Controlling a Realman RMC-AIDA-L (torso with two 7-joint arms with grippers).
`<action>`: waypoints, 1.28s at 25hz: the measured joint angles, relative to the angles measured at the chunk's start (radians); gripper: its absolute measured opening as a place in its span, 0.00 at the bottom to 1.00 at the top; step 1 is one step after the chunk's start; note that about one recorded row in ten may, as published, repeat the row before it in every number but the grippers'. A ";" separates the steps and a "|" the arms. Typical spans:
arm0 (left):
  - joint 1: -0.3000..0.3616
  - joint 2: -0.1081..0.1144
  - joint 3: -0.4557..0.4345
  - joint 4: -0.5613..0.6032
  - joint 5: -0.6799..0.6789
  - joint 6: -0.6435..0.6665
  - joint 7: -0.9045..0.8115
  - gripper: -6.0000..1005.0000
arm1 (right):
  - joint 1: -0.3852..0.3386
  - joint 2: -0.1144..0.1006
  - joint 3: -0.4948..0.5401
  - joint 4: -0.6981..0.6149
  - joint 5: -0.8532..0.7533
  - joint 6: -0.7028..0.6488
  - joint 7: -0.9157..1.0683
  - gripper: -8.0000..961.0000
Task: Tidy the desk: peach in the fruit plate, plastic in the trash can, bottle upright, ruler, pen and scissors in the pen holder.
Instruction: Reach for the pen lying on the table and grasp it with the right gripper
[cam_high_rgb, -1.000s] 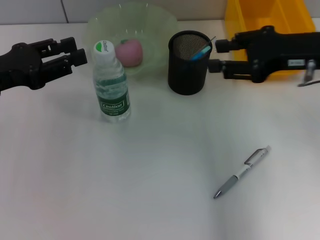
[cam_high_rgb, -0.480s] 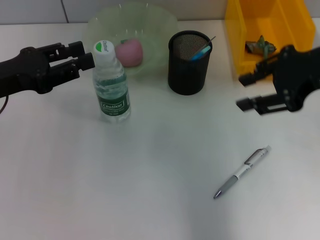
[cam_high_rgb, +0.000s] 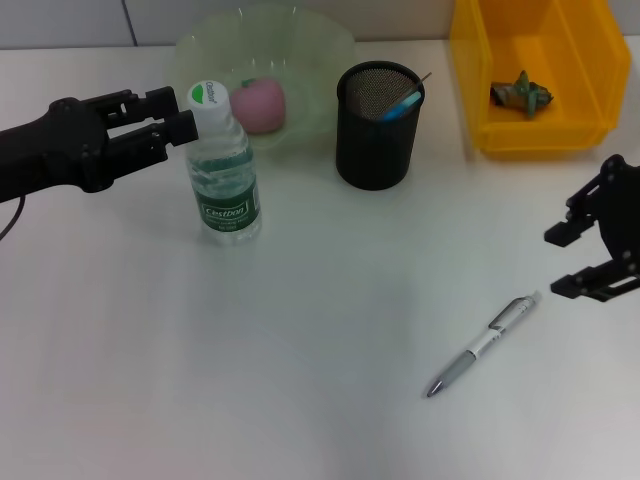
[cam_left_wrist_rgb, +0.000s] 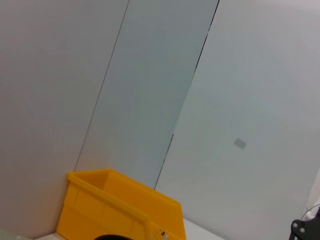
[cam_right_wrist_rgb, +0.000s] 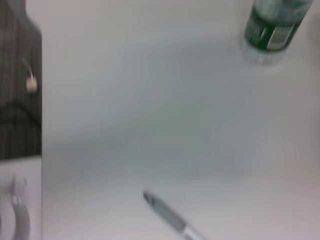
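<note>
Right end effector (cam_high_rgb: 592, 262), jaws open, nears the pen (cam_high_rgb: 484, 344); left (cam_high_rgb: 168, 120), open beside the bottle (cam_high_rgb: 223, 165), risks toppling it.

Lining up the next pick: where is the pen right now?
Head view: the pen lies on the desk's right side, nearer the robot than the pen holder, just inward of the open right hand.

Counter (cam_high_rgb: 300, 400): smooth matt white. Bottle (cam_high_rgb: 224, 170): clear glossy plastic w/ paper-look green label, white cap. Pen holder (cam_high_rgb: 377, 125): black metal mesh, matt. Bin (cam_high_rgb: 530, 75): glossy yellow plastic. Fruit plate (cam_high_rgb: 300, 60): translucent pale-green plastic. Pen (cam_high_rgb: 485, 344): silvery, smooth, grey grip.
</note>
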 joint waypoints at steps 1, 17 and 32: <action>0.000 0.000 0.000 0.000 0.000 0.000 0.000 0.49 | 0.001 0.002 -0.026 -0.014 -0.017 -0.003 0.000 0.52; -0.010 -0.014 0.002 -0.003 0.000 0.037 -0.004 0.49 | 0.040 0.007 -0.242 0.012 -0.053 -0.017 -0.219 0.52; -0.028 -0.024 0.001 -0.091 -0.001 0.030 0.006 0.49 | 0.046 0.006 -0.370 0.122 -0.104 0.094 -0.420 0.52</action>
